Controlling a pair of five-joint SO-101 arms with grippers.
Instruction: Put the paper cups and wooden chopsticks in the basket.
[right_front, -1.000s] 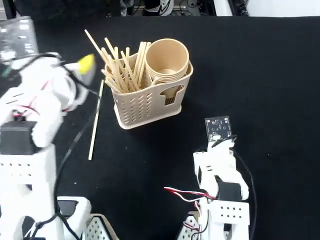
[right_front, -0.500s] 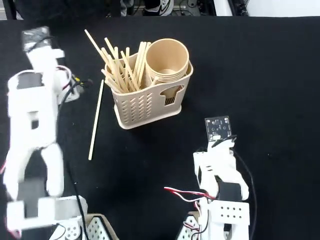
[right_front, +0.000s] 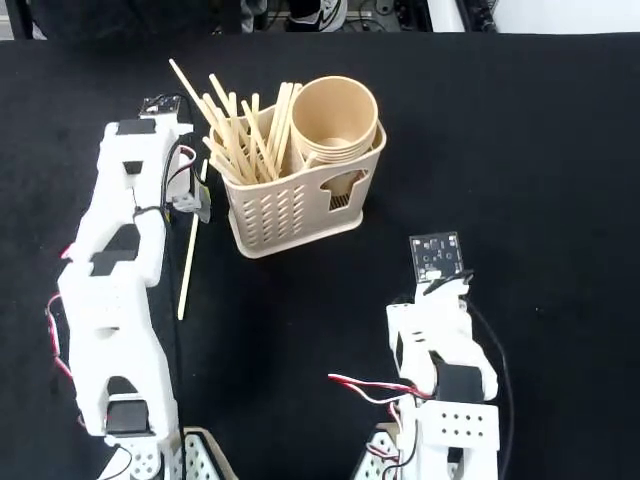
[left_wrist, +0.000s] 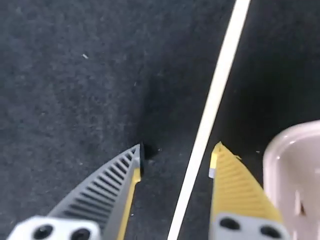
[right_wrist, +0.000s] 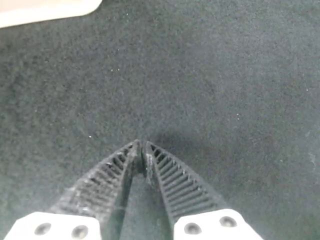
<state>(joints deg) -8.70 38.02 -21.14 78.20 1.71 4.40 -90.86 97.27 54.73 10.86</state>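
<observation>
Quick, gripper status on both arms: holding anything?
Left gripper: open, its fingers on either side of the loose chopstick lying on the table, not gripping it.
Right gripper: shut, holding nothing.

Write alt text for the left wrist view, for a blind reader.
The left gripper is open just above the black table, a single wooden chopstick lying between its jaws. A corner of the pale basket sits close beside it.

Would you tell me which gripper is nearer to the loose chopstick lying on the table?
Left. The left gripper is open astride the chopstick. The right gripper is shut over bare cloth, well away past the basket.
</observation>
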